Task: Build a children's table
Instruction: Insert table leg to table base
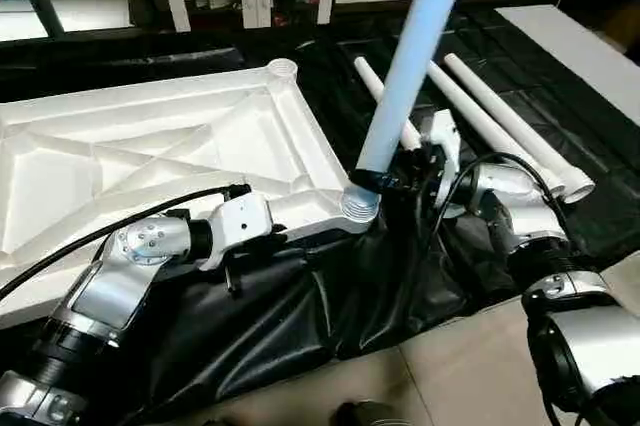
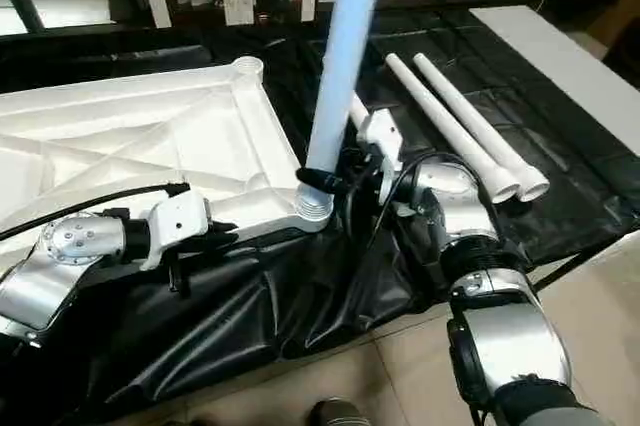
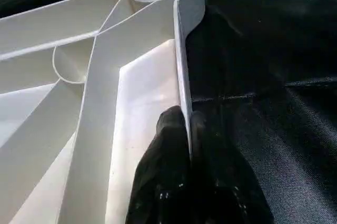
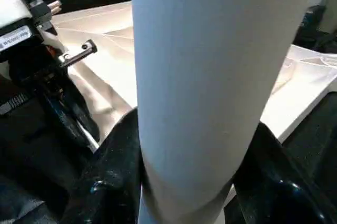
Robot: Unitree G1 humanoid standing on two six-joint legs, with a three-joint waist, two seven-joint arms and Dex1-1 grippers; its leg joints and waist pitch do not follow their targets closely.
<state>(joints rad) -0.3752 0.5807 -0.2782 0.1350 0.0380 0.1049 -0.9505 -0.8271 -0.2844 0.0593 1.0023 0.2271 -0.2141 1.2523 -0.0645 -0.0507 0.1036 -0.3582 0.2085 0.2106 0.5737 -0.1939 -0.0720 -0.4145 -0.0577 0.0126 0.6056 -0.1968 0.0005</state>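
**A:** Where was the table top?

**B:** The white table top (image 1: 150, 156) lay upside down on a black sheet (image 1: 300, 296), ribbed underside up. The left gripper (image 3: 184, 129) was pinched shut on its near rim, one black finger on each side of the thin wall.

**A:** And the legs?

**B:** One leg (image 1: 410, 56) stood tilted, its lower end at the near corner socket (image 1: 361, 204). The right gripper (image 2: 325, 181) was closed around it just above the socket, black fingers (image 4: 113, 171) pressing both sides. Three more legs (image 2: 470, 126) lay on the sheet to the right, two side by side, one partly hidden behind the raised leg.
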